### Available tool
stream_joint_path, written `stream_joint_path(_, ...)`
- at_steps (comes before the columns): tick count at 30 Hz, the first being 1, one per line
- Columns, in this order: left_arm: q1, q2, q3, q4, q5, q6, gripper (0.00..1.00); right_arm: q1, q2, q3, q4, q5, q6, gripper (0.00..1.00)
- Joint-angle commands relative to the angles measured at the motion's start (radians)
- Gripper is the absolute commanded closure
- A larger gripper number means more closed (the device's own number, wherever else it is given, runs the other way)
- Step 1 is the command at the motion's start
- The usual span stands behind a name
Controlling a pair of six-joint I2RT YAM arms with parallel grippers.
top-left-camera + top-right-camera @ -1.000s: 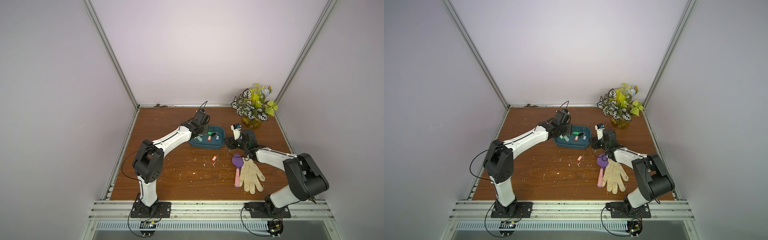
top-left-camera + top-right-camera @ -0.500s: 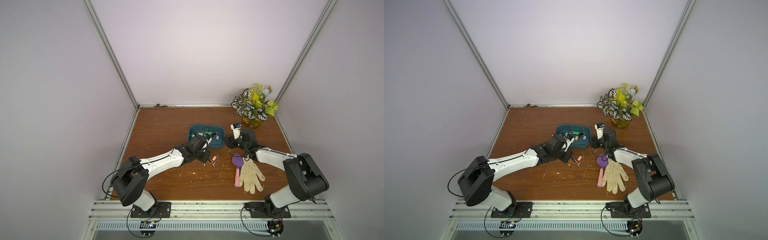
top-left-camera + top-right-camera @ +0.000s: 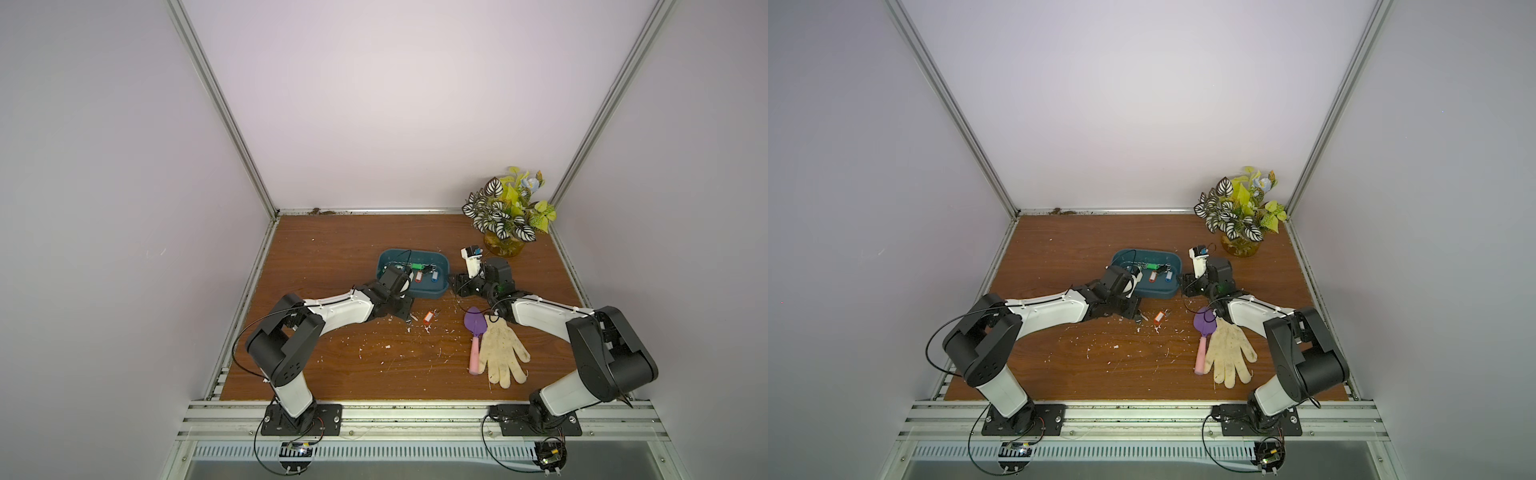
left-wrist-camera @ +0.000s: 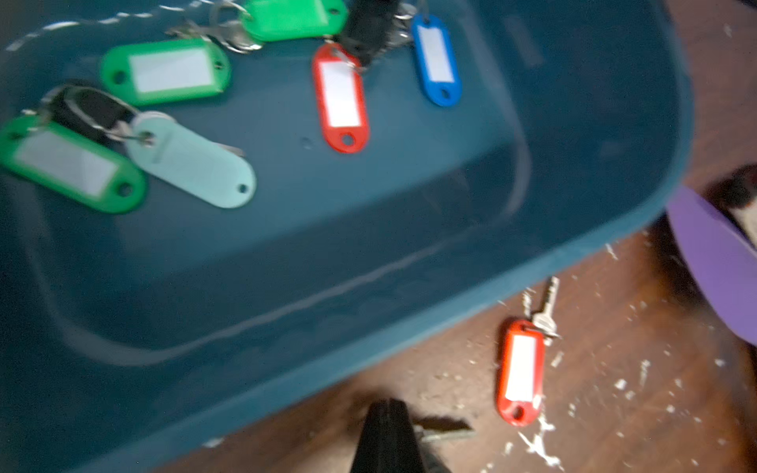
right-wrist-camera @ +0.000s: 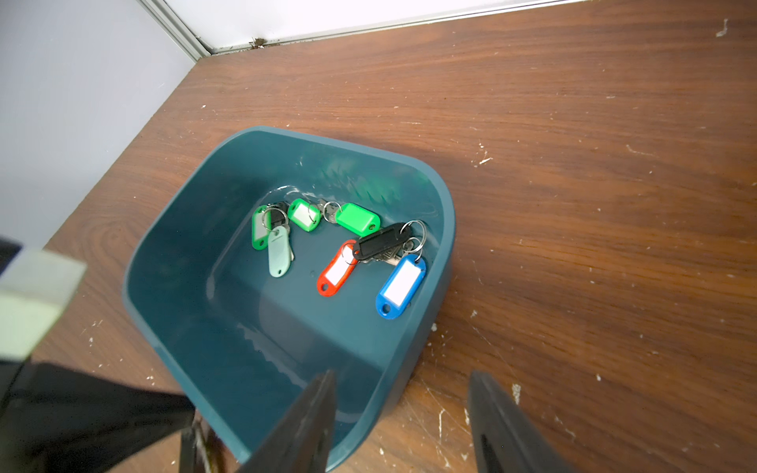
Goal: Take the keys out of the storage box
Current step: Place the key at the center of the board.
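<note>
The dark teal storage box (image 3: pixel 428 293) (image 3: pixel 1158 293) (image 5: pixel 286 135) sits mid-table. Several keys (image 5: pixel 340 237) (image 4: pixel 340 96) lie in it, with green, pale green, black, red and blue tags. One orange-red tagged key (image 3: pixel 428 317) (image 3: pixel 1158 318) (image 4: pixel 520 368) lies on the wood in front of the box. My left gripper (image 3: pixel 409 316) (image 3: pixel 1138 316) (image 4: pixel 387 403) is shut, low over the table just outside the box's front wall. A small grey piece shows beside its tips; whether it is held is unclear. My right gripper (image 3: pixel 455 286) (image 3: pixel 1185 286) (image 5: pixel 403 374) is open astride the box's right end wall.
A purple-and-pink trowel (image 3: pixel 475 324) and a cream glove (image 3: pixel 503 353) lie front right, beside the right forearm. A potted plant (image 3: pixel 505 212) stands in the back right corner. White flecks litter the wood in front of the box.
My left arm has swung from above the box's left part toward the front and down to the table before the box. The right arm and the keys in the box have not moved.
</note>
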Motion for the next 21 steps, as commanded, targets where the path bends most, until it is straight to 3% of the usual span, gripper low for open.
stream_joint_path(1, 0.005, 0.031, 0.056, -0.005, -0.014, -0.009, 0.91, -0.005, -0.029, 0.008, 0.026, -0.010, -0.012, 0.41)
stream_joint_path(4, 0.005, 0.048, 0.095, -0.043, -0.042, -0.002, 0.57, -0.005, -0.038, 0.010, 0.020, -0.010, -0.022, 0.41)
stream_joint_path(5, 0.006, 0.045, 0.106, -0.053, -0.048, 0.004, 0.37, -0.005, -0.044, 0.013, 0.016, -0.011, -0.026, 0.41)
stream_joint_path(6, 0.007, 0.035, 0.112, -0.058, -0.052, 0.011, 0.02, -0.004, -0.053, 0.014, 0.013, -0.015, -0.029, 0.41)
stream_joint_path(14, 0.016, -0.173, 0.127, -0.060, -0.118, 0.082, 0.01, 0.075, -0.063, 0.124, -0.035, -0.022, -0.083, 0.48)
stream_joint_path(19, 0.030, -0.360, 0.028, 0.109, -0.163, 0.107, 0.01, 0.158, 0.062, 0.262, -0.091, -0.026, -0.103, 0.44)
stream_joint_path(21, 0.076, -0.409, -0.039, 0.191, -0.205, 0.078, 0.01, 0.175, 0.116, 0.309, -0.087, -0.040, -0.088, 0.44)
